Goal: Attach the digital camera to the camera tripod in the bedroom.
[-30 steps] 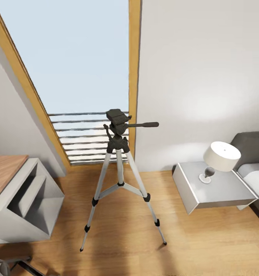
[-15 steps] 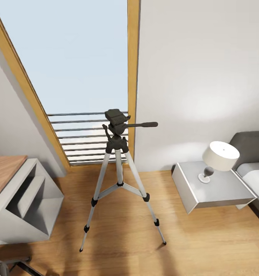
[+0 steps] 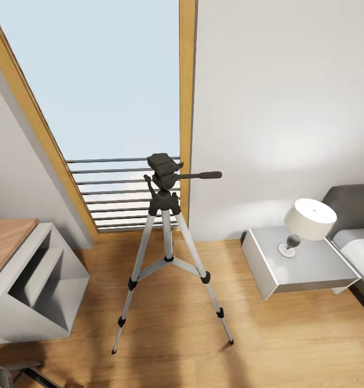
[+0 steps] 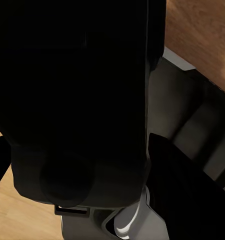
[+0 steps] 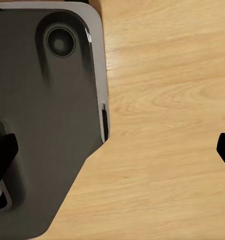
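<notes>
tripod (image 3: pixel 165 237) stands with legs splayed on the wood floor (image 3: pixel 289 345) by the window (image 3: pixel 103 81), head plate bare and up, ready for mounting. left wrist view is blocked by a black body, maybe the camera (image 4: pixel 77 95); grip can't be told. right gripper (image 5: pixel 112 150) looks spread wide, holding nothing, over floor.

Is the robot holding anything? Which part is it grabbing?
A black body, likely the digital camera, sits in the left gripper, apparently clamped by its sides; too dark to be sure. The right gripper is open, holding nothing.
</notes>
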Motion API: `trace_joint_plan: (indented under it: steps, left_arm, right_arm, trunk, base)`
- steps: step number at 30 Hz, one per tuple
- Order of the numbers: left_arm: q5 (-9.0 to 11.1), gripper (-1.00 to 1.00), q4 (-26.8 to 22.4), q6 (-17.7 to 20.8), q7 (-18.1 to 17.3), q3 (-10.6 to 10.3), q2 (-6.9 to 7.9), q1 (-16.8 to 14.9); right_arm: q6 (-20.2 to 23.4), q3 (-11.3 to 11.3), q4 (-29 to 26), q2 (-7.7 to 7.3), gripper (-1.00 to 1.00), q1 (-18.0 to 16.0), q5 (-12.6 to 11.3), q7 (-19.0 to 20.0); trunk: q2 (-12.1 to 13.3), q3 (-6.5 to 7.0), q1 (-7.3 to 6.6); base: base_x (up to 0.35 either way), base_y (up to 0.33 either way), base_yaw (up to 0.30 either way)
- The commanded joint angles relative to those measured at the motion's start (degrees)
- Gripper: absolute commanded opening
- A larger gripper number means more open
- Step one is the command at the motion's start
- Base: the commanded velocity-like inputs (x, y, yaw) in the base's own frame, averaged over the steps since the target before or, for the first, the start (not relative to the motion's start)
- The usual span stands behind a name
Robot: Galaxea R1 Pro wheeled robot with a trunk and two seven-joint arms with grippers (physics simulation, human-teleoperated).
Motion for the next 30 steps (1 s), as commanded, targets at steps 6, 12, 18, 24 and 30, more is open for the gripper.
trace_joint_plan:
  steps: [6,12,18,24,30]
  left_arm:
    - [0.40,-1.00,0.02,-0.13,-0.07,-0.48,0.00,-0.06]
    - [0.36,-1.00,0.02,-0.21,-0.04,-0.52,-0.05,-0.04]
    - [0.32,-1.00,0.02,-0.22,-0.06,-0.56,-0.09,-0.03]
    - [0.31,-1.00,0.02,-0.22,-0.07,-0.56,-0.09,-0.01]
    - [0.31,-1.00,0.02,-0.22,0.00,-0.57,-0.09,-0.04]
  right_arm:
    - [0.03,-0.43,0.18,0.03,1.00,-0.07,0.40,0.04]
    - [0.21,-0.45,-0.65,-0.62,1.00,-0.08,0.94,0.73]
    - [15.17,-0.51,-32.37,3.35,1.00,-0.06,8.46,8.60]
    - [30.47,-0.47,-60.99,5.99,1.00,-0.06,9.32,23.73]
    - [46.16,6.58,-82.67,6.50,1.00,-0.43,9.34,36.84]
  trunk:
    - [-0.07,-0.07,0.02]
    - [-0.07,-0.07,0.02]
    - [-0.07,-0.07,0.02]
    - [-0.07,-0.07,0.02]
    - [-0.07,-0.07,0.02]
  base:
    - [0.000,0.000,0.000]
    - [0.000,0.000,0.000]
    - [0.000,0.000,0.000]
    - [0.000,0.000,0.000]
    - [0.000,0.000,0.000]
